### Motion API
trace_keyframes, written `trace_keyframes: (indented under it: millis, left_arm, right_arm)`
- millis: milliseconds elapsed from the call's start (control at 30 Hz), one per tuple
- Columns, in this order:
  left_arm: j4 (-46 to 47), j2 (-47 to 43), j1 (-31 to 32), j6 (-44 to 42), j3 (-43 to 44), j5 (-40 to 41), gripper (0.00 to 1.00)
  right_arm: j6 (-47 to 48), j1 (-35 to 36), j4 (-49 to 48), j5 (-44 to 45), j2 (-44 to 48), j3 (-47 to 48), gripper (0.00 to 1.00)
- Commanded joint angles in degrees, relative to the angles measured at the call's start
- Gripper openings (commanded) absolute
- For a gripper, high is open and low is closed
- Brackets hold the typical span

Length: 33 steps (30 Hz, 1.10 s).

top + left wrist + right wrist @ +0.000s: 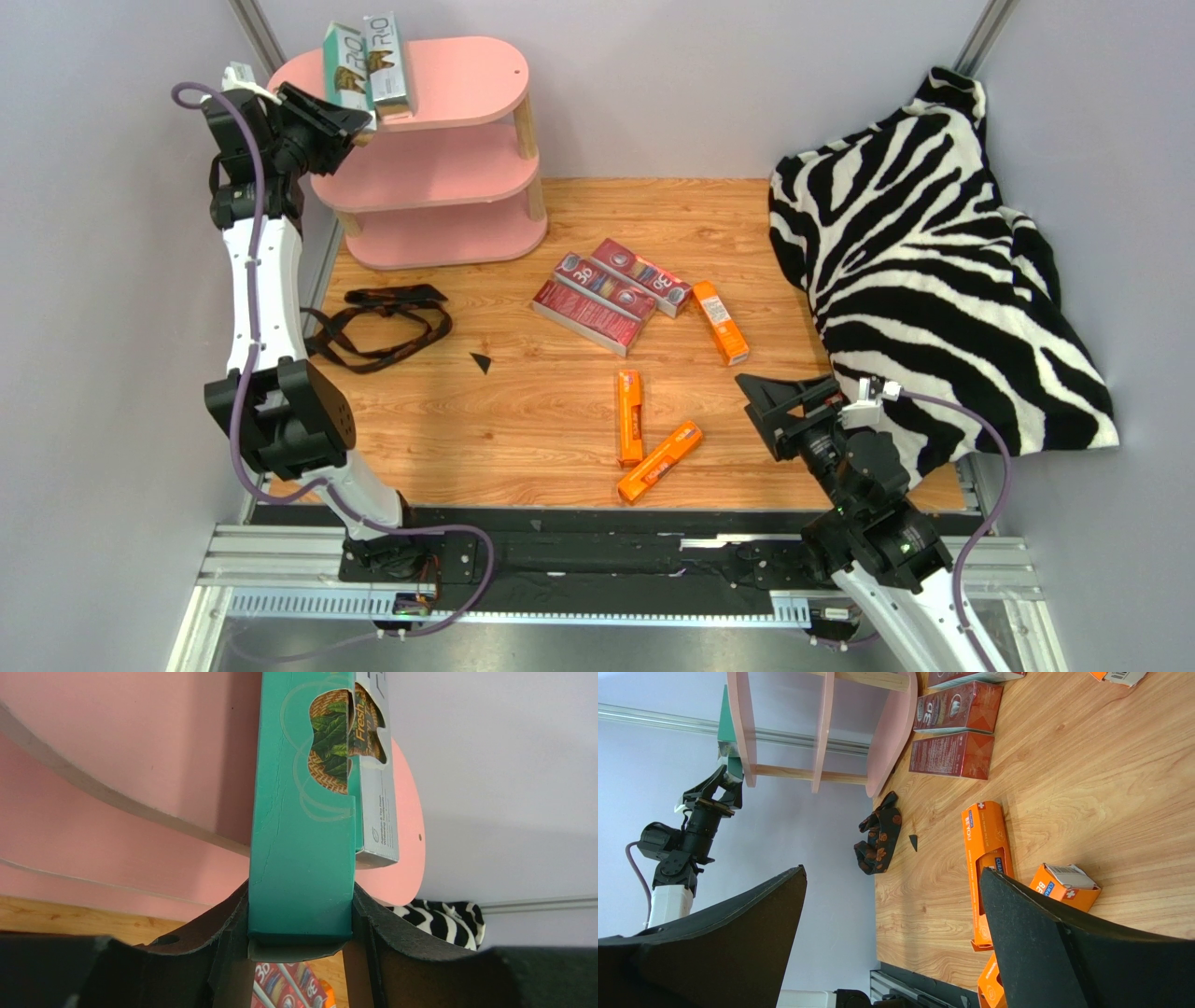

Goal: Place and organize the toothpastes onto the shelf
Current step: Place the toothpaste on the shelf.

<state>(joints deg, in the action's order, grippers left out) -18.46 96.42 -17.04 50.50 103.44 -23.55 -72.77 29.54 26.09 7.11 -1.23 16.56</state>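
Hanging low at the near right of the desk, the right arm has its jaws wide apart and empty. Just beyond them, two orange cartons lie loose on the wood, with a third orange carton farther up. Mid-desk, three red cartons sit bunched side by side, with a black strap to their left and a zebra cloth heaped at the right. At the far left corner, the left arm reaches to the top board of the pink shelf. Its jaws are clamped on the end of a teal-sided carton that runs out over that board, beside a silver carton lying there. Whether the gripped one is fully set down cannot be told. By this reckoning one carton is shelved and a second is at the point of placement. The six orange and red ones remain to be moved, and no carton shows on the lower boards.
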Motion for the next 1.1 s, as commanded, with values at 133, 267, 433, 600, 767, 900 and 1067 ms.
trace_keyframes:
  millis: [133,267,433,600,767,900,1067]
  left_arm:
    - [3.17,0.87,-0.54,-0.05,5.37,-1.85,0.5]
    - [2.99,1.23,-0.54,0.04,4.85,-2.11,0.55]
    - [2.73,0.79,-0.54,-0.31,4.75,-1.5,0.62]
    - [2.11,0.0,-0.63,-0.31,4.4,-0.8,0.67]
    - [2.55,-1.5,-0.63,-0.23,2.21,-0.53,0.74]
    - [3.78,-3.08,-0.54,0.3,-0.07,-0.44,0.75]
    - [6.58,-6.15,-0.63,0.91,-4.28,-0.53,0.76]
  right_arm:
    - [0.44,-0.01,-0.86,-0.87,0.8,-1.26,1.0]
    - [0.09,-0.1,-1.04,-0.96,0.71,-1.53,1.0]
    - [0.09,-0.01,-0.95,-1.22,0.8,-1.62,1.0]
    - [-0.09,-0.01,-1.04,-1.4,0.8,-1.79,1.0]
    - [-0.26,-0.1,-1.3,-1.67,0.88,-1.97,1.0]
    - [-0.18,-0.01,-1.21,-1.75,0.8,-1.88,1.0]
    - [-0.35,-0.01,-1.48,-1.93,0.8,-2.23,1.0]
